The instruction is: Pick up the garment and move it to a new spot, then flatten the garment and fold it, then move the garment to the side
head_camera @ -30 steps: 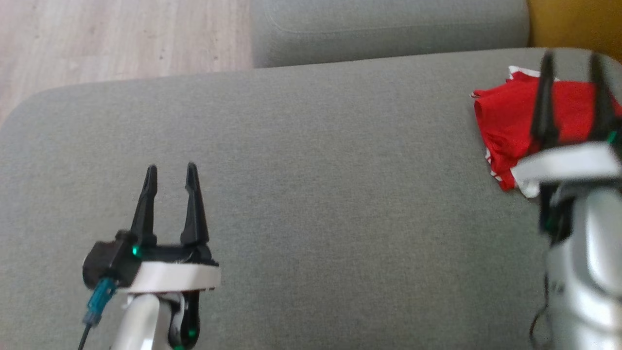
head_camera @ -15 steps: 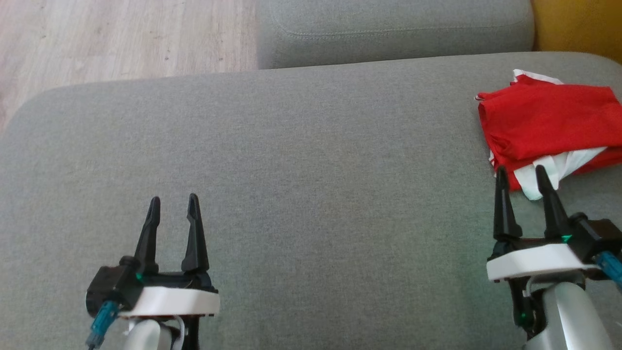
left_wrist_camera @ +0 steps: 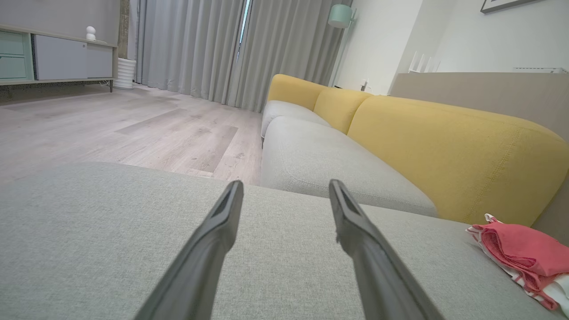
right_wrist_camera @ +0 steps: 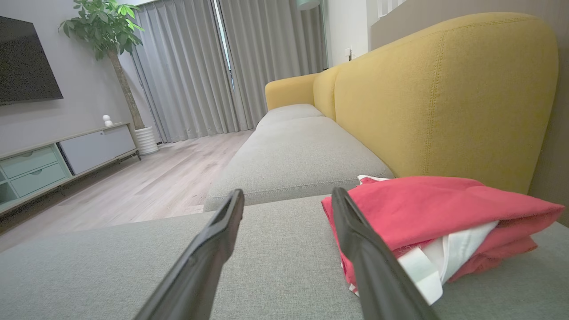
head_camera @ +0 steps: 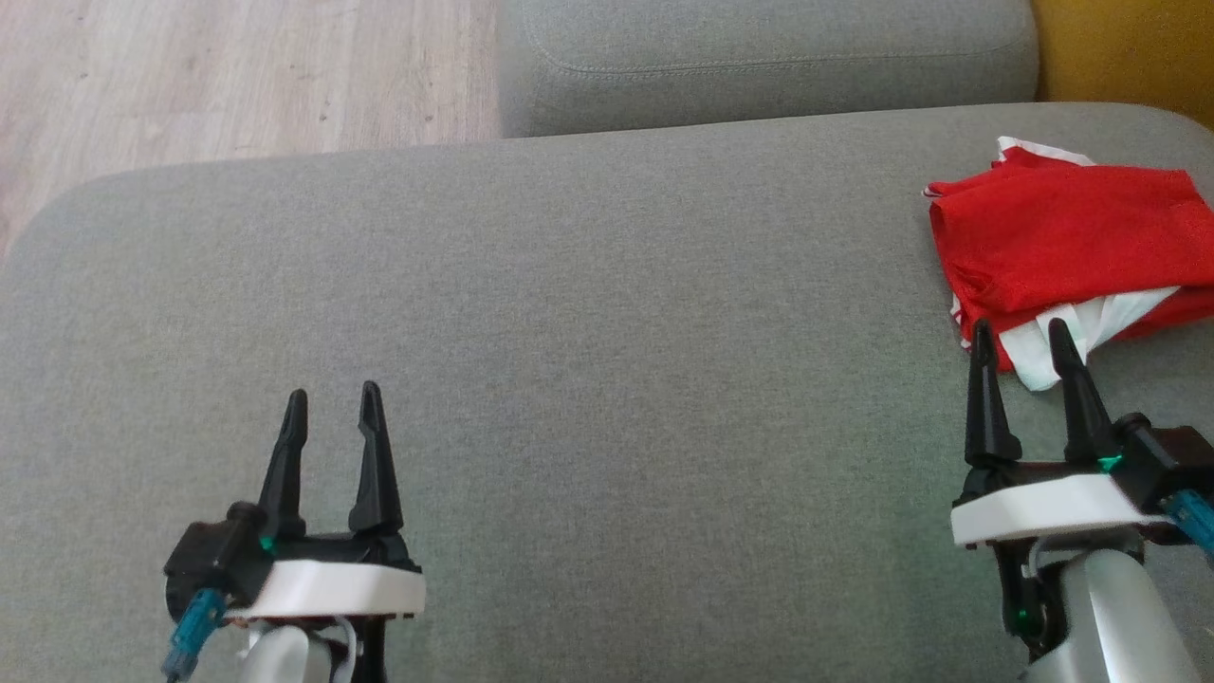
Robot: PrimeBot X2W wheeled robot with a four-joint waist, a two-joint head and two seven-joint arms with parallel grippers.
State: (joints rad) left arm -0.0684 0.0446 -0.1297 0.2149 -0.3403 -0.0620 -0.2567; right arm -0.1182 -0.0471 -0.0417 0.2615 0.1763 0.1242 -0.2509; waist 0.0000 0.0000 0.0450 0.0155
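The garment (head_camera: pixel 1062 242), red with white trim, lies folded in a compact bundle at the right end of the grey sofa seat (head_camera: pixel 607 332). It also appears at the right edge of the left wrist view (left_wrist_camera: pixel 520 253) and large in the right wrist view (right_wrist_camera: pixel 426 213). My right gripper (head_camera: pixel 1020 332) stands open just in front of the garment's near edge, holding nothing. My left gripper (head_camera: pixel 332 398) is open and empty over bare cushion at the lower left, far from the garment.
A second grey seat cushion (head_camera: pixel 759 57) adjoins at the back, with the yellow backrest (head_camera: pixel 1129 47) to the right. Wooden floor (head_camera: pixel 237 76) lies beyond the cushion's left and far edges. A low sideboard (right_wrist_camera: pixel 66 155) and curtains (right_wrist_camera: pixel 200 66) stand across the room.
My right gripper has pulled back from above the garment to just in front of it, leaving the bundle on the cushion. The left gripper has drawn back toward me a little.
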